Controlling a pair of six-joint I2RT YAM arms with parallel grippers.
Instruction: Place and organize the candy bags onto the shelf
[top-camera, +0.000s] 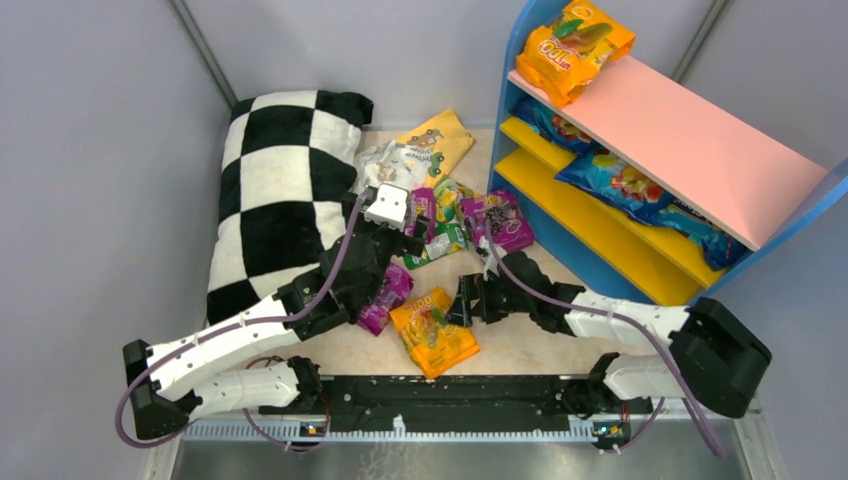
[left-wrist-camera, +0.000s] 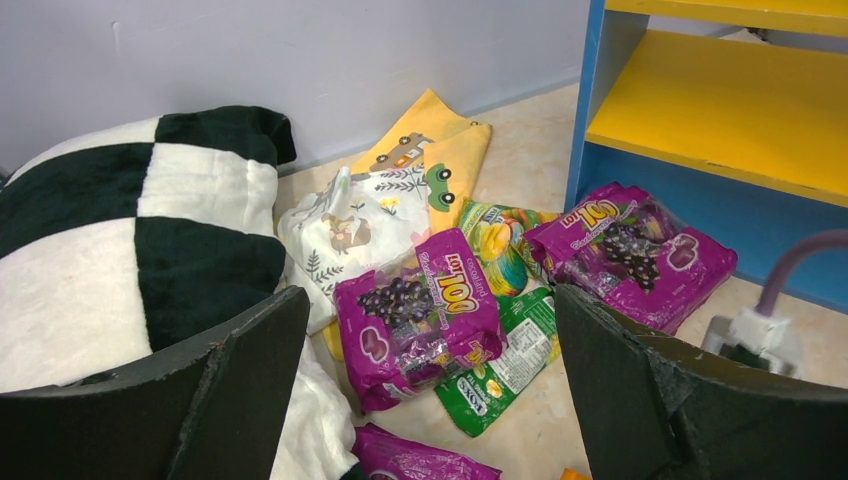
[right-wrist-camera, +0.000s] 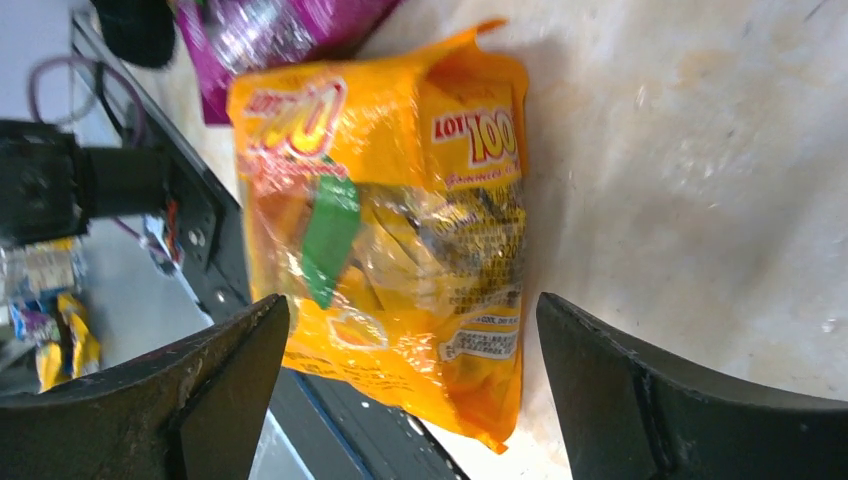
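An orange candy bag (top-camera: 434, 332) lay flat on the surface just ahead of the arms' base rail, its long axis running diagonally from far-left to near-right in the top view. In the right wrist view that bag (right-wrist-camera: 390, 230) ran top to bottom. Its logo end pointed away from the camera, and its other end reached down between the right jaws, which stood wide open on either side, gripping nothing. The print on the bag's left half was blurred, and one lower corner was cut off behind a finger (right-wrist-camera: 190, 400).

The left jaws were also spread open and empty, aimed at a purple bag (left-wrist-camera: 420, 315) lying over a green bag (left-wrist-camera: 500, 370). A second purple bag (left-wrist-camera: 630, 250) lay beside the blue frame of the shelf (top-camera: 690, 150). A third purple bag (top-camera: 385, 295) was half hidden under the left arm.

One orange bag (top-camera: 572, 45) sat on the pink top board. Blue bags (top-camera: 615, 185) lay on the yellow boards, partly covered by the board above.
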